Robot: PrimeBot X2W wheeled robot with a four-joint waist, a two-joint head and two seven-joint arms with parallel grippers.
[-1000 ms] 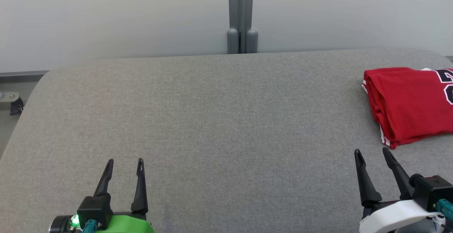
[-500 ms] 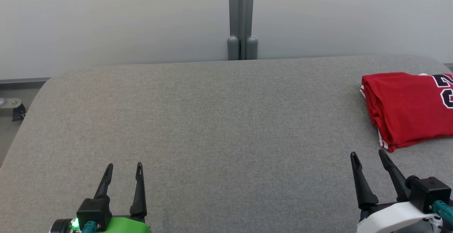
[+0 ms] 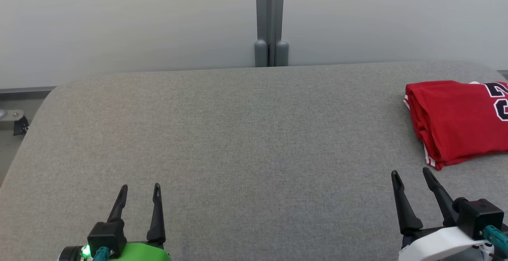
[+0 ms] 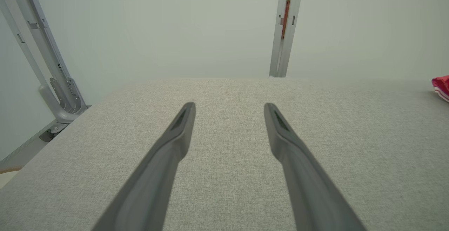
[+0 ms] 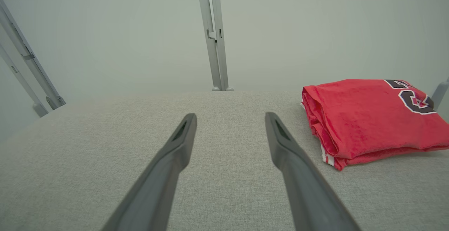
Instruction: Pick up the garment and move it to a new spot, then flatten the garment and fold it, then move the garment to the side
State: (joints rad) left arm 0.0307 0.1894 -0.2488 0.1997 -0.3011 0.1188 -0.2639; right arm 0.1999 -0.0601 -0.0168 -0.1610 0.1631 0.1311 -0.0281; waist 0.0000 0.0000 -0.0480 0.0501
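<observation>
The garment is a red jersey with white trim and dark lettering, lying folded in a neat stack at the right side of the grey table. The right wrist view has the garment to the right of its fingers, and a corner of the garment reaches the left wrist view's right edge. My right gripper stands open just short of the garment's near corner, apart from it. Open too, my left gripper hovers at the table's near left with nothing between its fingers.
A grey post rises behind the table's far edge against a pale wall. Slanted metal struts and a bracket stand off the table's left side. The table's left corners are rounded.
The head camera has tilted, so the whole picture sits slightly lower than a second ago. Both grippers stay open, and the garment lies as it was.
</observation>
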